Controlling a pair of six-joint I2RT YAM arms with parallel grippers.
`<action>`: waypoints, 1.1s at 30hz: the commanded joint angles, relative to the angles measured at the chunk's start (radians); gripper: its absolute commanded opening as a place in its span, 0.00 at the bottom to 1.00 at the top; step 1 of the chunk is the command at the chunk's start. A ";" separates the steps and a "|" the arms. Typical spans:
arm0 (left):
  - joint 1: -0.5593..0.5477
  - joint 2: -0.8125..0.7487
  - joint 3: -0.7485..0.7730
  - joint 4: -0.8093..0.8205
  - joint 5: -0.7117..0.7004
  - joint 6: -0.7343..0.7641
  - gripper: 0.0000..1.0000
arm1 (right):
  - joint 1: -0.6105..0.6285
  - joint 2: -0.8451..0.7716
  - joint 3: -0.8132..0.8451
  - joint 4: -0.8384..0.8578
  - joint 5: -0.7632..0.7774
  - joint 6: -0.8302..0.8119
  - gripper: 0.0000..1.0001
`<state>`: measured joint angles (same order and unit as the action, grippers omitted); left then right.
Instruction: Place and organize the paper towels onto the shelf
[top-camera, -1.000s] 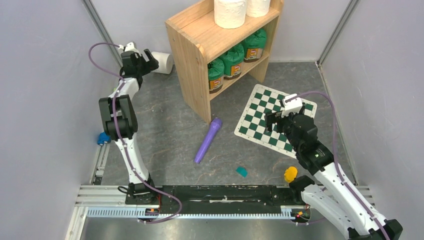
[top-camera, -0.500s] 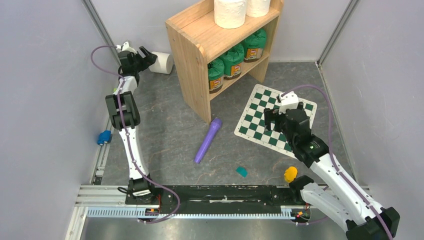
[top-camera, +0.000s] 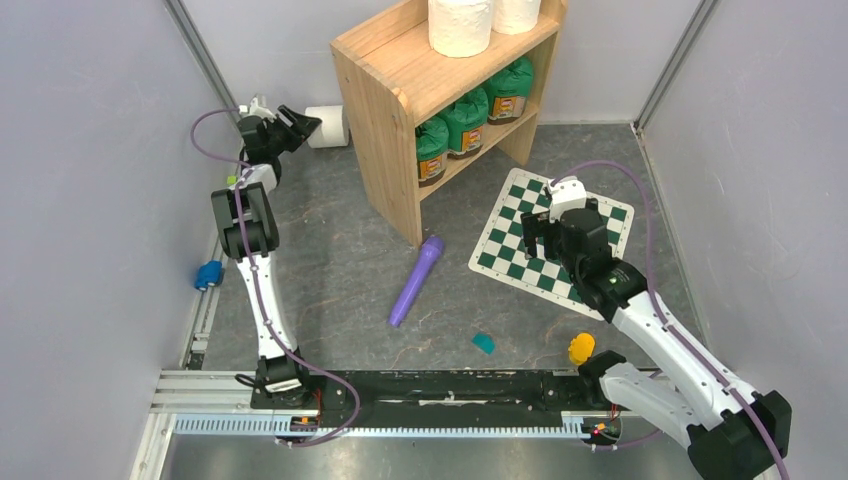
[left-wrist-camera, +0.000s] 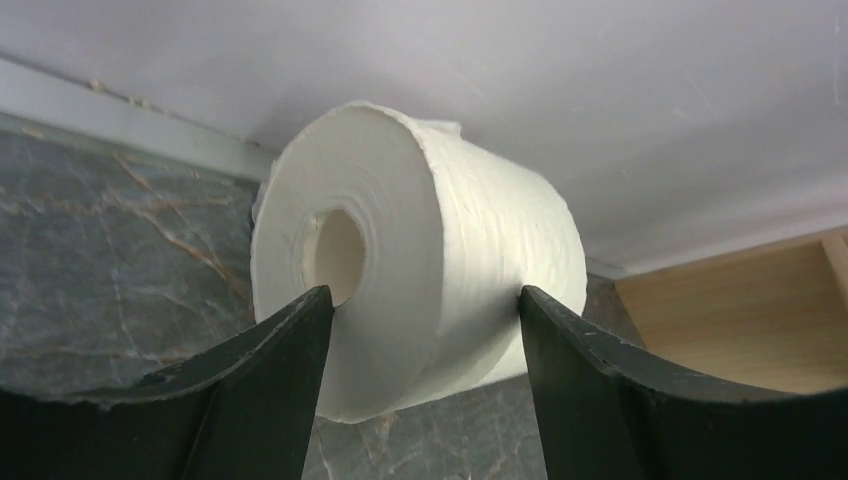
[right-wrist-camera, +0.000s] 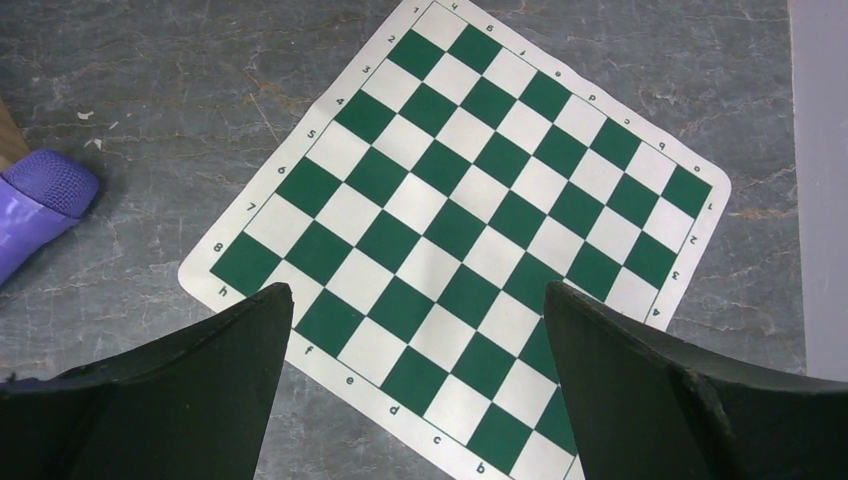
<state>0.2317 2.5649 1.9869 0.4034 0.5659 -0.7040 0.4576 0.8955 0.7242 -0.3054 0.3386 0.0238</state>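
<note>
One paper towel roll (top-camera: 330, 126) lies on its side on the floor by the back wall, left of the wooden shelf (top-camera: 392, 62). Two more white rolls (top-camera: 461, 25) (top-camera: 517, 12) stand on the shelf's top tier. My left gripper (top-camera: 301, 122) is open, reached out to the fallen roll. In the left wrist view the roll (left-wrist-camera: 440, 250) sits between the spread fingertips of my left gripper (left-wrist-camera: 425, 300), its hollow core facing left. My right gripper (top-camera: 541, 232) is open and empty above the checkered board, as the right wrist view (right-wrist-camera: 418, 300) shows.
Three green canisters (top-camera: 465, 121) fill the shelf's lower tier. The green-and-white checkered board (top-camera: 507, 240) lies right of the shelf. A purple cylinder (top-camera: 416, 281) lies mid-floor. A teal bit (top-camera: 484, 343), a yellow piece (top-camera: 581, 348) and a blue piece (top-camera: 208, 275) lie near the front.
My left gripper has reached further back and right, up to the fallen roll. My right gripper has lowered a little over the checkered board.
</note>
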 joint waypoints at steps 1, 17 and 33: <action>-0.002 -0.092 -0.080 0.120 0.075 -0.081 0.73 | 0.000 0.007 0.047 0.025 0.017 -0.046 0.98; -0.003 -0.149 -0.261 0.357 0.093 -0.243 0.67 | -0.001 0.008 0.030 0.026 0.023 -0.102 0.98; -0.022 -0.060 -0.154 0.341 0.028 -0.306 0.65 | 0.000 0.035 0.046 0.026 0.029 -0.114 0.98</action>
<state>0.2203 2.4920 1.7844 0.6872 0.6071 -0.9554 0.4576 0.9272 0.7254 -0.3054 0.3447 -0.0799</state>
